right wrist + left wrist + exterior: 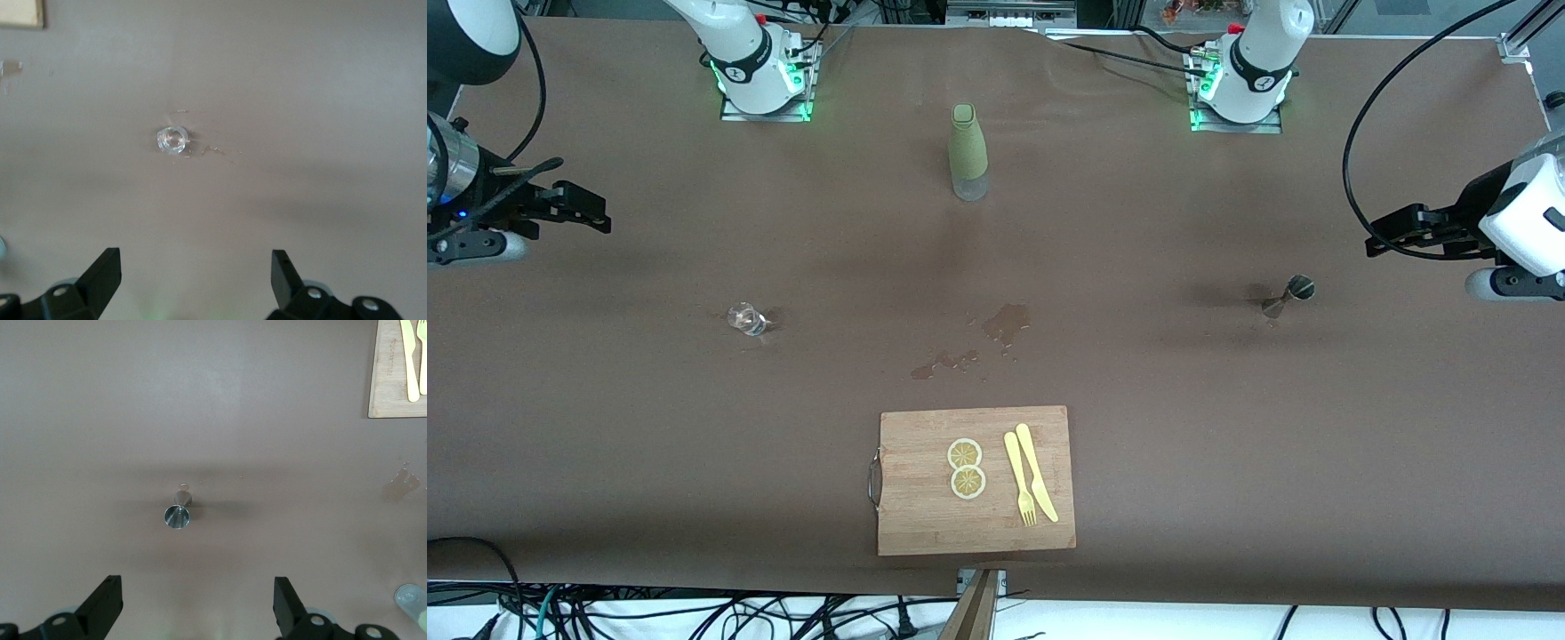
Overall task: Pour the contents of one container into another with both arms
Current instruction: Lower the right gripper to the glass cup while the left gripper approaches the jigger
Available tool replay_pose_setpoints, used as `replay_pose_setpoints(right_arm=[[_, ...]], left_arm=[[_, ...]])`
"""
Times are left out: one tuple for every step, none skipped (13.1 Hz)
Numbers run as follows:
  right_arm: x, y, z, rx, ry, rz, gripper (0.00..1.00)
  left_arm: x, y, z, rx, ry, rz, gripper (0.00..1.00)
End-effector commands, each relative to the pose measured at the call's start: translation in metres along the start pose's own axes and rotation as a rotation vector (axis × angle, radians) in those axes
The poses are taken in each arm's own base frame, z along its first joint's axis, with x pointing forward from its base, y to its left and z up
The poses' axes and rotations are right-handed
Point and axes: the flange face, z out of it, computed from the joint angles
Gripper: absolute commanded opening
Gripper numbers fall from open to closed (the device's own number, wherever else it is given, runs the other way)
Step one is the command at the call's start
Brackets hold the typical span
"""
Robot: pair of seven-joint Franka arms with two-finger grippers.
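Two grippers I see w/ fingers apart, empty: left gripper [198, 607] up over the small steel hourglass-shaped jigger [1288, 296], right gripper [196, 283] over the small clear glass [746, 318], both standing on the brown table [605, 400].

both arms cut off at the front view's edges (upper links mostly unseen), glass [746, 318] contents perhaps indiscernible
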Motion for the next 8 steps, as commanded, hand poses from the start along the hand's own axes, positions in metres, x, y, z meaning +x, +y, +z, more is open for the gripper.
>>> replay_pose_setpoints(right_arm=[[0.004, 0.016, 0.007, 0.025, -0.015, -0.206, 1.00], [0.006, 0.017, 0.013, 0.035, -0.024, -0.243, 1.00], [0.007, 0.020, 0.017, 0.052, -0.024, -0.242, 1.00], [0.005, 0.030, 0.018, 0.059, -0.024, -0.227, 1.00], [0.006, 0.032, 0.023, 0.063, -0.033, -0.238, 1.00], [0.006, 0.036, 0.027, 0.072, -0.041, -0.281, 1.00], [0.005, 0.044, 0.031, 0.100, -0.033, -0.331, 1.00], [0.007, 0.055, 0.042, 0.146, -0.027, -0.371, 1.00]], left_arm=[[-0.001, -0.003, -0.001, 0.001, 0.007, -0.014, 1.00], [-0.001, -0.007, 0.000, 0.001, 0.006, -0.017, 1.00], [0.001, -0.013, 0.002, 0.002, 0.000, -0.024, 1.00], [0.001, -0.023, 0.003, 0.000, -0.001, -0.035, 1.00], [0.002, -0.030, 0.004, -0.002, -0.005, -0.047, 1.00], [0.002, -0.036, 0.005, -0.003, -0.006, -0.045, 1.00], [0.003, -0.042, 0.005, -0.005, -0.007, -0.018, 1.00], [0.005, -0.054, 0.009, -0.008, -0.014, 0.013, 1.00]])
